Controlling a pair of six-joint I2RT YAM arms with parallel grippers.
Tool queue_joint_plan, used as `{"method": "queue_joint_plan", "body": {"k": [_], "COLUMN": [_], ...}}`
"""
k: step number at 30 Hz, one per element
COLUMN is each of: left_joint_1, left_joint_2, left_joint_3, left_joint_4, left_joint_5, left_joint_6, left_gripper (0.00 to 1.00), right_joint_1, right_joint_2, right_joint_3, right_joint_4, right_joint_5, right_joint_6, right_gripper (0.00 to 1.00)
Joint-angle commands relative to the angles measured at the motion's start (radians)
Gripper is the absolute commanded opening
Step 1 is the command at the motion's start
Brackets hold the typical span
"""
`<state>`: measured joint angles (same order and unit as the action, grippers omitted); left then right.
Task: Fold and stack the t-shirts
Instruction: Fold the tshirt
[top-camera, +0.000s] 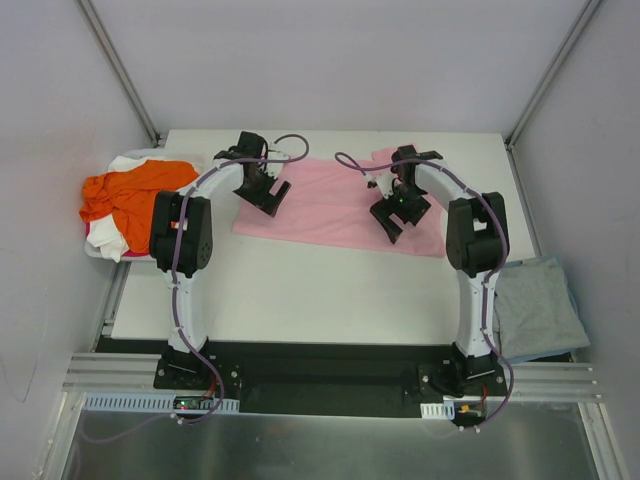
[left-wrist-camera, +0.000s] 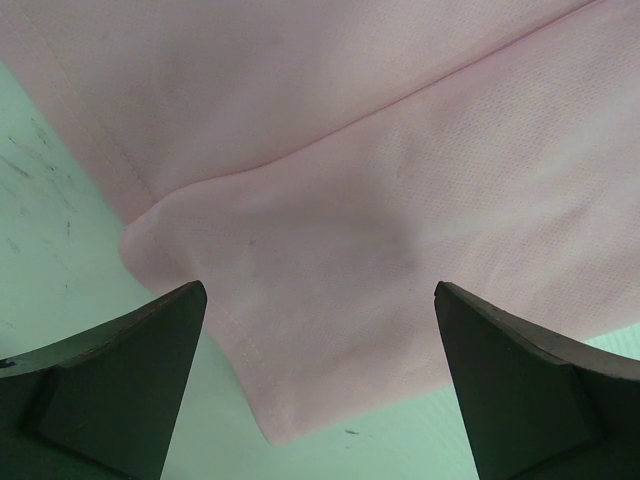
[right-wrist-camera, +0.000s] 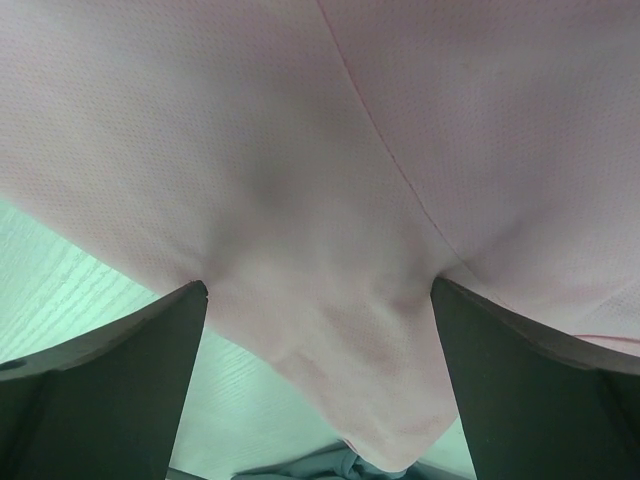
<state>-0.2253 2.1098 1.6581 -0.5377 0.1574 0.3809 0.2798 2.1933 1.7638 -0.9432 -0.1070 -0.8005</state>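
Pink shirt (top-camera: 330, 205) is lying flat across the upper middle of the top view, long axis running left to right. Left gripper (top-camera: 268, 195) is over its left end and right gripper (top-camera: 395, 220) over its right end, so each arm is nearest its own side. Both are spread wide with nothing in them (cloth sits just under the fingers). Orange shirt (top-camera: 130, 190) is piled far left, grey shirt (top-camera: 538, 310) lower right.

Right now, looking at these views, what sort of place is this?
Probably a robotics lab work cell, not a home: a white table boxed in by plain panels, the left arm and right arm mounted along an aluminium rail, and a pink t-shirt spread for folding.
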Motion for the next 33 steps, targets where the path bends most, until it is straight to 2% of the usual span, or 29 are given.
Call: {"method": "queue_joint_plan", "body": {"k": [1, 14, 33], "left_joint_1": [0.003, -0.042, -0.049], "left_joint_2": [0.004, -0.014, -0.06], "left_joint_3": [-0.02, -0.084, -0.136], "left_joint_4": [-0.033, -0.034, -0.073], "left_joint_5": [0.008, -0.107, -0.039], "left_joint_6": [0.0, 0.009, -0.002], "left_gripper": [0.99, 0.99, 0.99], "right_joint_1": [-0.005, -0.005, -0.005], "right_joint_2": [0.0, -0.023, -0.056], "right_joint_3": [0.023, 0.014, -0.032], "right_joint_4": [-0.043, -0.046, -0.08], "right_joint_5": [-0.043, -0.033, -0.045], "right_joint_6": [-0.005, 0.004, -0.009], "right_gripper": [1.0, 1.0, 1.0]}}
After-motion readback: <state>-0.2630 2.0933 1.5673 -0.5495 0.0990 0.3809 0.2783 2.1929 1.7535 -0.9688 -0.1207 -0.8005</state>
